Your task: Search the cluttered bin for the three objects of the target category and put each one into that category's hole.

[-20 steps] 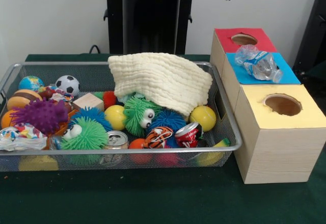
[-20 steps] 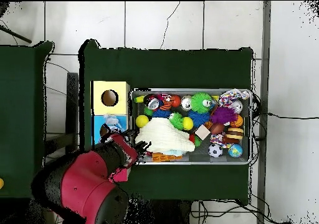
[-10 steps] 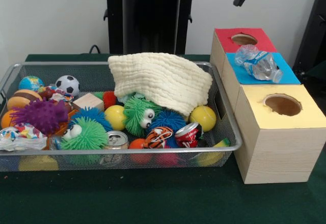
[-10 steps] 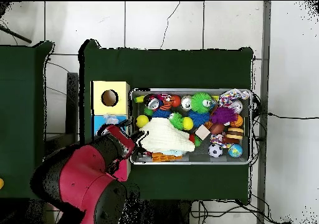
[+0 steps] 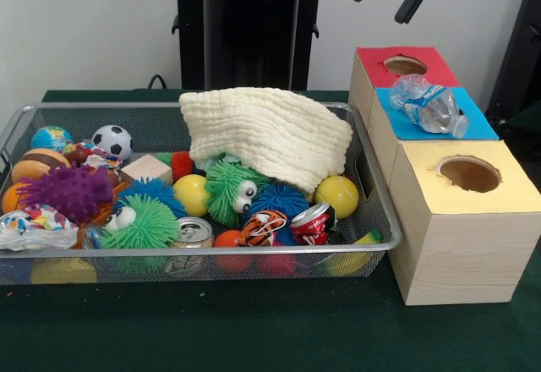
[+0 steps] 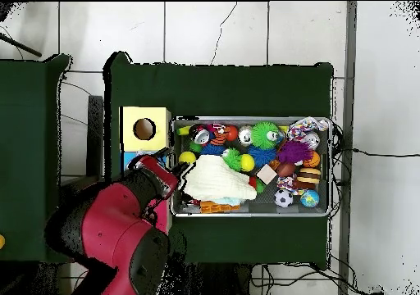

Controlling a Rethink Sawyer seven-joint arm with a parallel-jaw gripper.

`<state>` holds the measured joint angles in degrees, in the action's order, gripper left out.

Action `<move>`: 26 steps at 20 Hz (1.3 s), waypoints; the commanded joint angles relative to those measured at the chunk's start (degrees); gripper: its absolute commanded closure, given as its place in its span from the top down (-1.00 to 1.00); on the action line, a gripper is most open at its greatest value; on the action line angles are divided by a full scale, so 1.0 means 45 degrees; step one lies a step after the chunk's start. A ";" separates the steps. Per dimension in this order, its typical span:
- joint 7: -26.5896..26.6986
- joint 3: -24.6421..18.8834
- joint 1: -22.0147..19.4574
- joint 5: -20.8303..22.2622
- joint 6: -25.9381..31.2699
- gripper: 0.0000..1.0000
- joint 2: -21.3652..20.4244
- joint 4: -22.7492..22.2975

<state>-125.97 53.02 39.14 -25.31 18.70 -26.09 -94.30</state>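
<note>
Covering about a quarter of the bin (image 5: 382, 220), cloth (image 5: 269, 132) hides objects.

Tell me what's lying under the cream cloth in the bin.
Peeking out beneath the cream cloth: a green fuzzy toy with eyes and a blue spiky ball. Anything deeper under it is covered.

- The table (image 5: 254, 338) is covered in dark green cloth.
- A wire mesh bin (image 5: 211, 258) is set directly on it — filled with toys.
- Just beside the bin, a row of three boxes (image 5: 456, 245) is stood — yellow, blue, red tops.
</note>
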 commanded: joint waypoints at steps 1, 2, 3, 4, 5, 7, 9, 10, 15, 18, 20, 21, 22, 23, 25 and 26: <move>-0.0904 -0.2171 -0.0622 0.0820 -0.0344 1.00 0.0166 0.0174; -0.0866 -0.2224 -0.0653 0.0848 -0.0378 1.00 0.0097 0.0121; -0.0862 -0.2249 -0.0675 0.0860 -0.0398 1.00 0.0063 0.0096; -0.0836 -0.2279 -0.0712 0.0882 -0.0413 1.00 0.0029 0.0065; -0.0828 -0.2294 -0.0714 0.0907 -0.0439 1.00 0.0007 0.0027; -0.0821 -0.2333 -0.0729 0.0945 -0.0502 1.00 -0.0052 -0.0038; -0.0817 -0.2355 -0.0759 0.0961 -0.0476 1.00 -0.0101 -0.0059; -0.0832 -0.2353 -0.0764 0.0961 -0.0477 1.00 -0.0101 -0.0068; -0.0932 -0.2443 -0.0785 0.1170 -0.0619 1.00 -0.0184 -0.0192; -0.1065 -0.2499 -0.0783 0.1266 -0.0712 1.00 -0.0268 -0.0291; -0.1105 -0.2514 -0.0798 0.1298 -0.0732 1.00 -0.0278 -0.0313; -0.1124 -0.2535 -0.0800 0.1325 -0.0814 1.00 -0.0278 -0.0348; -0.1137 -0.2546 -0.0802 0.1335 -0.0852 1.00 -0.0273 -0.0361; -0.1143 -0.2545 -0.0791 0.1344 -0.0854 1.00 -0.0291 -0.0383; -0.1169 -0.2557 -0.0813 0.1338 -0.0867 1.00 -0.0320 -0.0401; -0.1168 -0.2561 -0.0818 0.1335 -0.0851 1.00 -0.0320 -0.0395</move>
<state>-125.97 49.84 37.67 -22.40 16.88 -27.22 -94.31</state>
